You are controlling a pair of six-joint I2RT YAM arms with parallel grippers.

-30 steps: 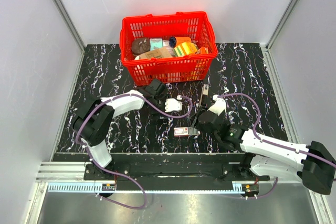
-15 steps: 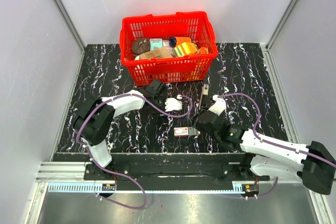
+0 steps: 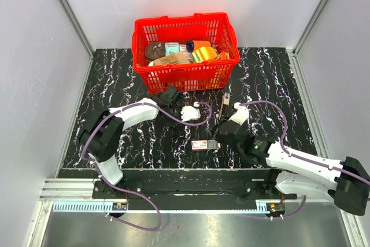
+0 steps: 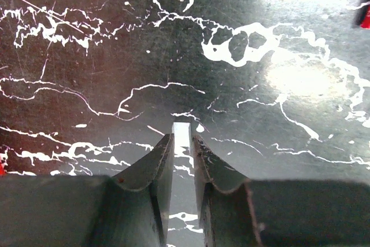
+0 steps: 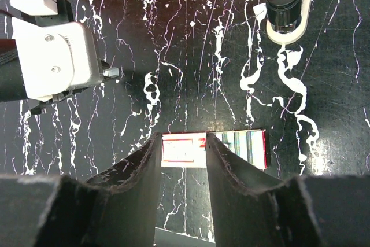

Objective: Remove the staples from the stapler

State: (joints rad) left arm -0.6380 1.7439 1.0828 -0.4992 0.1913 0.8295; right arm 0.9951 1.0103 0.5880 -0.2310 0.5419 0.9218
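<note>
At the left, the left tool (image 4: 182, 138) is seen with its jaws drawn almost together on a small pale strip (image 4: 181, 128), which fills the narrow gap and juts past the tips; it is judged to be a stick of staples, though this cannot be confirmed. Further right, a flat red-and-white box (image 5: 243, 148) lies on the dark veined surface (image 3: 115, 85), and the right tool (image 5: 184, 137) is held over its left end with the jaws apart and nothing clamped; whether the box is touched cannot be told. Furthest right, the stapler (image 3: 226, 104) lies flat on the surface, just in front of the red basket (image 3: 185, 76) and just beyond the right tool, gripped by neither tool. The stapler is judged to be light and stiff, with a glossy dark top that could slip under the pads, and it would likely skate on the polished surface if pushed. Being hinged, it is best pinched across the narrow sides of its pale base near the rear, so that the top is left free to be swung up. Any staple stick should be squeezed gently, since it is thin and easily snapped.
</note>
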